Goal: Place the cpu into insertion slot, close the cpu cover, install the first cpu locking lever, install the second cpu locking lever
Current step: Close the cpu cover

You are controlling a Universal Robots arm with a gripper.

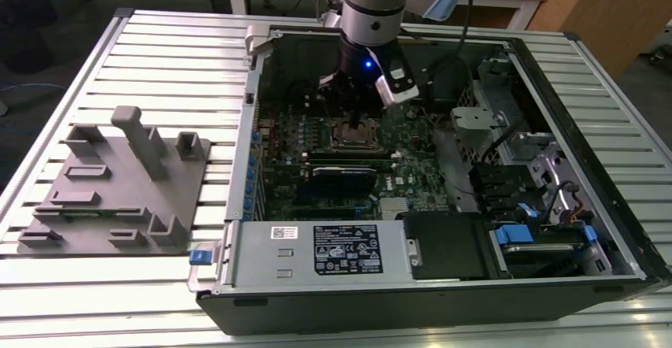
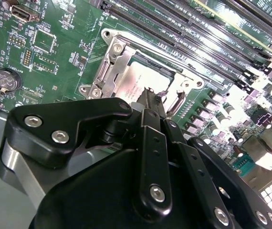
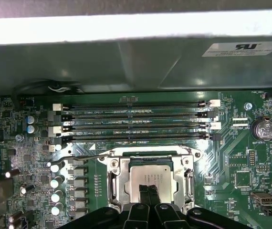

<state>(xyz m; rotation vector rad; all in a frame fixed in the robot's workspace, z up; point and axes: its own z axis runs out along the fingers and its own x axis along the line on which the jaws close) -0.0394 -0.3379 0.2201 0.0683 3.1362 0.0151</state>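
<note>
As the work stands: the cpu (image 3: 150, 175) is seen lying flat in the insertion slot (image 3: 114, 181), beneath the fingertips.
Gripper (image 3: 150, 189): the fingers are drawn almost together and nothing is held; contact with the chip cannot be told.
Technique: any pressure is best kept light and square, so the chip is not tilted.
Arm (image 1: 373, 9) pose: the wrist is pointed straight down into the case (image 1: 420, 305).

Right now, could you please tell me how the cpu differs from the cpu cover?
The cpu is a solid, dull grey square plate; the cpu cover is a brighter silver frame with a large window. The cpu lies in the middle, while the cpu cover runs around it, bordering it on the sides that show. Both look metallic, are square and sit on the green motherboard.
</note>
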